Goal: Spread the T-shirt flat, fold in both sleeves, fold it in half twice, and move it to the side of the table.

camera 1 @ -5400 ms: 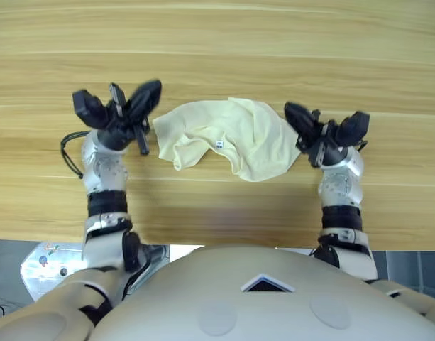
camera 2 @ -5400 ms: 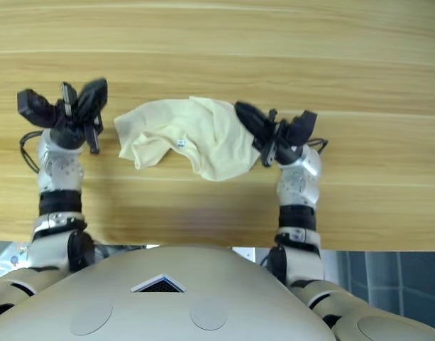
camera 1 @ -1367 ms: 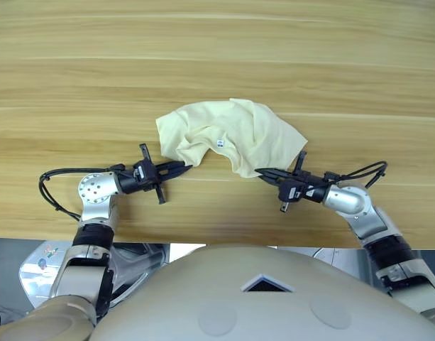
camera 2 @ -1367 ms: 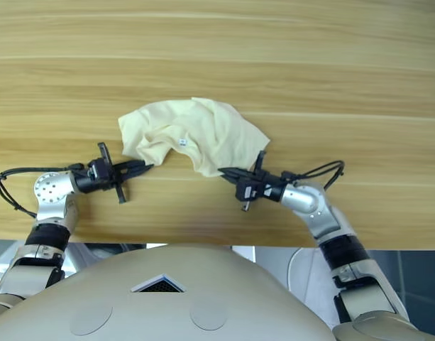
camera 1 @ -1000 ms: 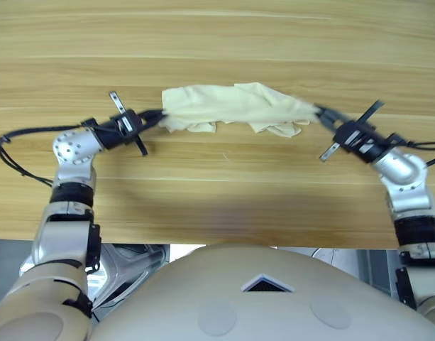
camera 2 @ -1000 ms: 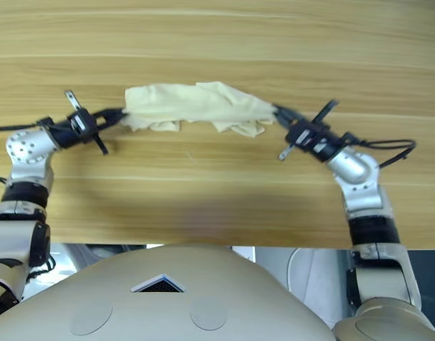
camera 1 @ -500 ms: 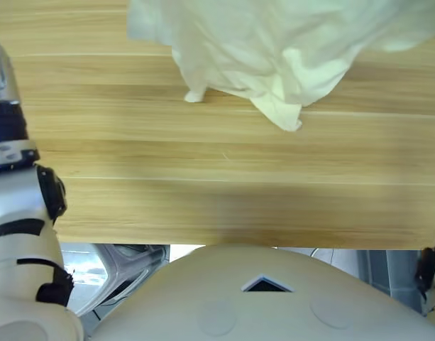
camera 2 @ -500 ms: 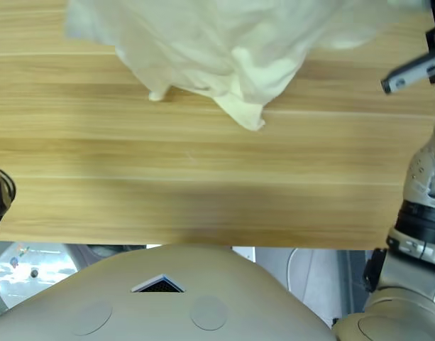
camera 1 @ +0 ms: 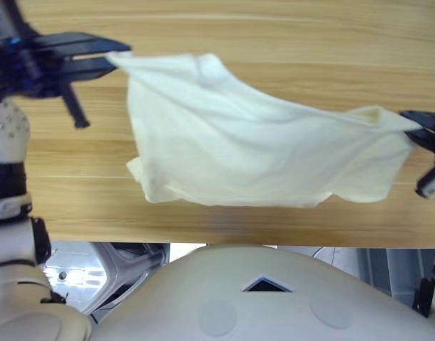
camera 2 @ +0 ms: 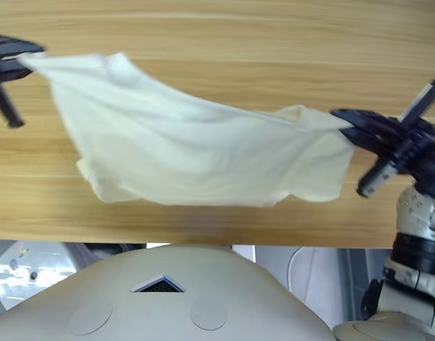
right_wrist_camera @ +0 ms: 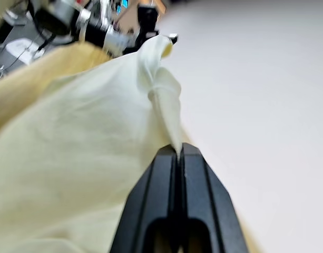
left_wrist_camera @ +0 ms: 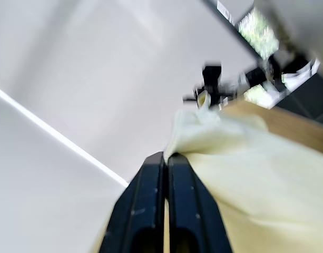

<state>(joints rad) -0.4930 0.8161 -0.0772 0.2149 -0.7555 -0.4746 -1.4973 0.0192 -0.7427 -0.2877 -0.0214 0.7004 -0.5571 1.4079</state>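
The pale yellow T-shirt (camera 1: pixel 260 160) hangs in the air above the wooden table (camera 1: pixel 274 42), stretched between my two grippers and sagging in the middle. My left gripper (camera 1: pixel 107 60) is high at the left, shut on one corner of the cloth. My right gripper (camera 2: pixel 341 122) is lower at the right, shut on the opposite corner. In the left wrist view the black fingers (left_wrist_camera: pixel 161 168) pinch the T-shirt (left_wrist_camera: pixel 240 174). In the right wrist view the fingers (right_wrist_camera: pixel 177 158) clamp a twisted bit of the T-shirt (right_wrist_camera: pixel 82 147).
The table's near edge (camera 1: pixel 203 241) runs below the hanging cloth. The bare wooden top stretches far behind and to both sides.
Both grippers closed on the crumpled T-shirt's corners, lifted it off the table and pulled it apart. Since half a second ago the cloth has swung back toward my body.
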